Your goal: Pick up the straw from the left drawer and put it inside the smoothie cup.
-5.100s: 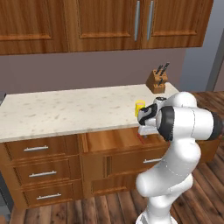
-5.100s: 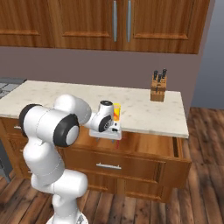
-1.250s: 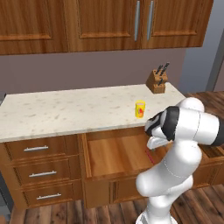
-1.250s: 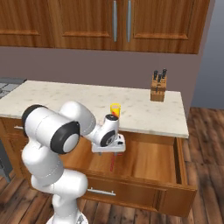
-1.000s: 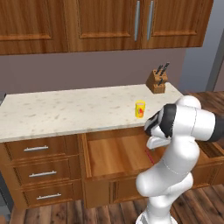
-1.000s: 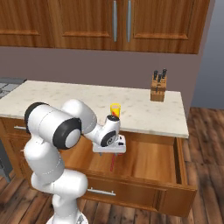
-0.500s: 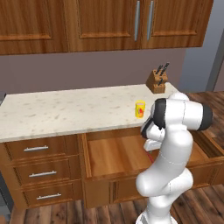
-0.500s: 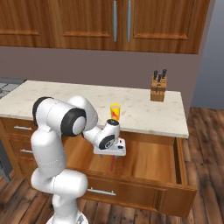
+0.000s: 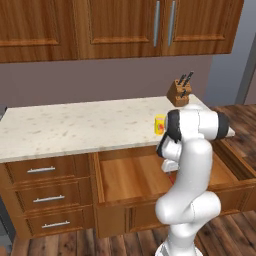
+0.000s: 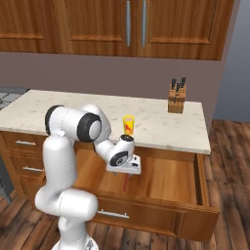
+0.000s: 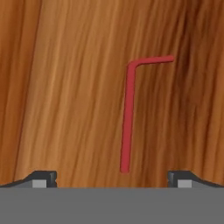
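The top right drawer point(image 10: 168, 181) stands pulled out below the counter, its plain wood floor showing point(image 9: 125, 172). On that floor lies the thin red straw point(image 11: 127, 118), its bent tip pointing away to the right; a short piece of the straw point(image 10: 126, 183) shows under the hand. My gripper point(image 11: 112, 178) hangs open above the straw's near end, its fingertips point(image 11: 43, 177) wide apart and touching nothing. In the right base view the gripper point(image 10: 125, 171) points down into the drawer. The yellow smoothie cup point(image 10: 128, 125) stands upright on the counter just behind the drawer; the arm partly hides the cup point(image 9: 160, 124).
A wooden knife block point(image 10: 176, 99) stands at the counter's back right. Narrower drawers with silver handles point(image 9: 48, 199) are stacked left of the open drawer. The drawer's front panel point(image 10: 151, 215) juts out toward the base. Wall cabinets hang above the counter.
The drawer, partly open five seconds ago, is now pulled out further. Over the last second the arm's elbow has swung upright while the hand stayed over the straw, open.
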